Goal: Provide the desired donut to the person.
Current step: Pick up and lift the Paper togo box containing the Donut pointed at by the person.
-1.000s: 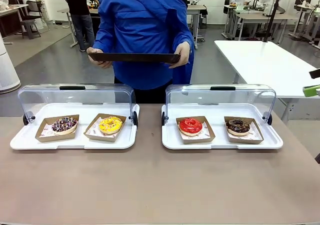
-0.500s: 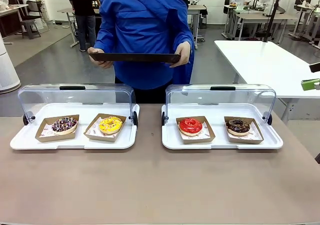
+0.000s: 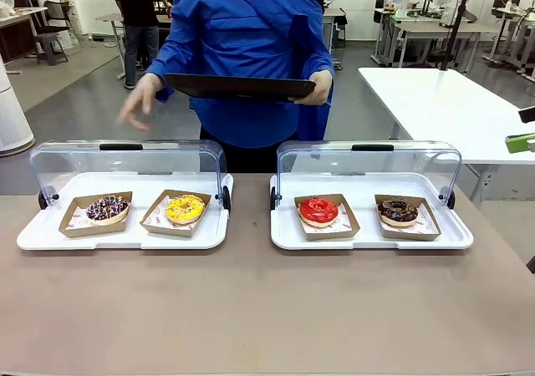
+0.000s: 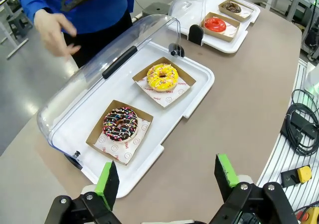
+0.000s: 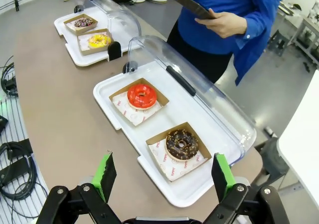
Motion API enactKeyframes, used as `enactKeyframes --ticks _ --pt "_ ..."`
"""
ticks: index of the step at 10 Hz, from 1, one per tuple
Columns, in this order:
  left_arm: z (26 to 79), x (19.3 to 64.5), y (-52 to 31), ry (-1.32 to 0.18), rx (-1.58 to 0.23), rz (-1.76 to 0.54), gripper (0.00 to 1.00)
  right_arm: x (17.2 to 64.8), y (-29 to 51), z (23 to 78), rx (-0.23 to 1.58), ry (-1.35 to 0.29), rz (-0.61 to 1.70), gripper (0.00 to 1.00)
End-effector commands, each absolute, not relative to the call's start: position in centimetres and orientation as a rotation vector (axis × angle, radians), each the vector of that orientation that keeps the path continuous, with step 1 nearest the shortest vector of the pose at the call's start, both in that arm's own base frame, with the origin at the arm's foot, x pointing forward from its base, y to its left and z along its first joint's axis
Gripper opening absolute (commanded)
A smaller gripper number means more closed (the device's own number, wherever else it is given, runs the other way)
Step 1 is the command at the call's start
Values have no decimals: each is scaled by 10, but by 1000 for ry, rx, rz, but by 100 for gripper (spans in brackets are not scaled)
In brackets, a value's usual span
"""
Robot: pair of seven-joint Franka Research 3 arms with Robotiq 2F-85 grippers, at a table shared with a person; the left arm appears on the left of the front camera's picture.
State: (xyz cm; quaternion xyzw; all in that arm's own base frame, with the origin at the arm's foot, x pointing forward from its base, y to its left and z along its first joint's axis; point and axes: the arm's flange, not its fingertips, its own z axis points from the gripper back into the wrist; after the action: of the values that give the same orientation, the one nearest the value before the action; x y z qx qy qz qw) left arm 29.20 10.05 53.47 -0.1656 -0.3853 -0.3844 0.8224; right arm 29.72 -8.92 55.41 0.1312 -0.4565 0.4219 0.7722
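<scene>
The left gripper (image 4: pixel 167 176) is black with bright green pads (image 4: pixel 108 178). Nearest ahead of it is a chocolate-brown donut (image 4: pixel 120 124) streaked white and dotted with pink and blue sprinkles. Farther out is a yellow donut (image 4: pixel 162 76) flecked with orange. Both sit in tan cardboard boxes (image 4: pixel 133 109) on white liners (image 4: pixel 124 152) printed in red. The right gripper (image 5: pixel 163 174) has the same black and green. Closest to it is a dark chocolate donut (image 5: pixel 182 144) with pale crumbs, and beyond that a glossy red donut (image 5: pixel 142 95). The serving trays (image 5: pixel 199 183) are white, the lids (image 5: pixel 209 99) clear with black handles (image 5: pixel 179 80), and the table (image 5: pixel 60 124) greyish brown. Across from both grippers, the person's jacket (image 3: pixel 242 50) is bright blue and the held tray (image 3: pixel 238 86) dark brown.
</scene>
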Motion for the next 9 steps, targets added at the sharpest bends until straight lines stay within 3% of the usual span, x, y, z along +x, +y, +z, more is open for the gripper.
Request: enactKeyframes --ticks 1,9 --pt "534 292 101 -823 -362 -818 100 296 -90 554 284 -983 929 100" --pt "534 292 101 -823 -362 -818 100 296 -90 554 284 -983 929 100"
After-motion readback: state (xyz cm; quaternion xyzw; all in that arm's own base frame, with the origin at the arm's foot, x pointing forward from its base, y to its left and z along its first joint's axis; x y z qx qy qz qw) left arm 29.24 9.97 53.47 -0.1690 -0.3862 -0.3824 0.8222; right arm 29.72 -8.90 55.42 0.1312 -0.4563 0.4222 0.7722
